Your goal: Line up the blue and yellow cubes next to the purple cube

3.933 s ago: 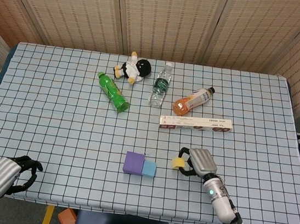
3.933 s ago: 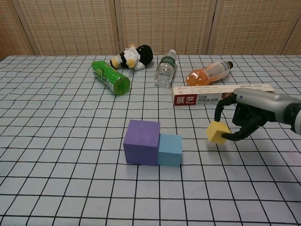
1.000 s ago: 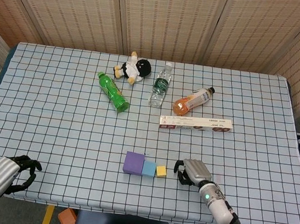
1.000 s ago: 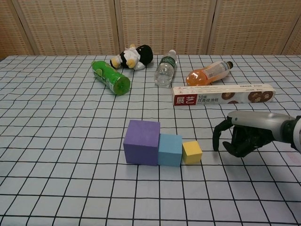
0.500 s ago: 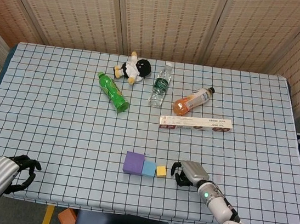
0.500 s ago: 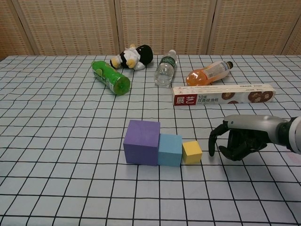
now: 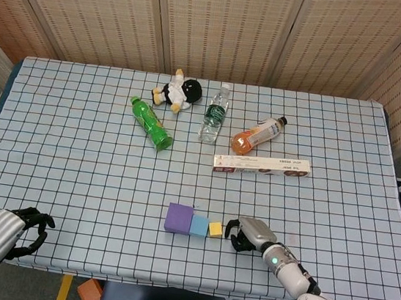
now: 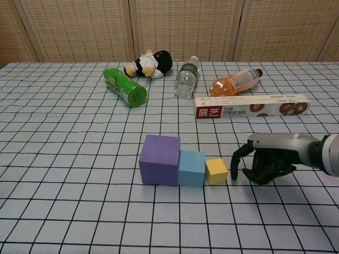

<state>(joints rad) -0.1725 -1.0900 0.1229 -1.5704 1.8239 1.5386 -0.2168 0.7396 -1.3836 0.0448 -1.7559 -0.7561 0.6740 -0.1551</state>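
In the head view, a plush toy (image 7: 179,90), a clear water bottle (image 7: 215,113), a green bottle (image 7: 151,123) and an orange drink bottle (image 7: 257,135) lie in the upper middle of the frame, with a long flat box (image 7: 261,165) just below the orange one. All are well apart from the cubes. At lower centre the purple cube (image 7: 178,218), blue cube (image 7: 199,226) and yellow cube (image 7: 215,230) stand in a touching row on the checked tablecloth (image 7: 75,148). The right hand (image 7: 250,236) rests just right of the yellow cube, fingers curled, holding nothing. The left hand (image 7: 8,234) sits at the lower left corner, fingers curled in, empty.

In the chest view, the same row sits at centre: purple cube (image 8: 160,159), blue cube (image 8: 191,168), yellow cube (image 8: 216,171), each touching the next. The right hand (image 8: 262,162) is just beside the yellow cube with a small gap, fingers bent downward and loosely apart. The bottles hold liquid; the orange one (image 8: 235,82) is visibly filled.
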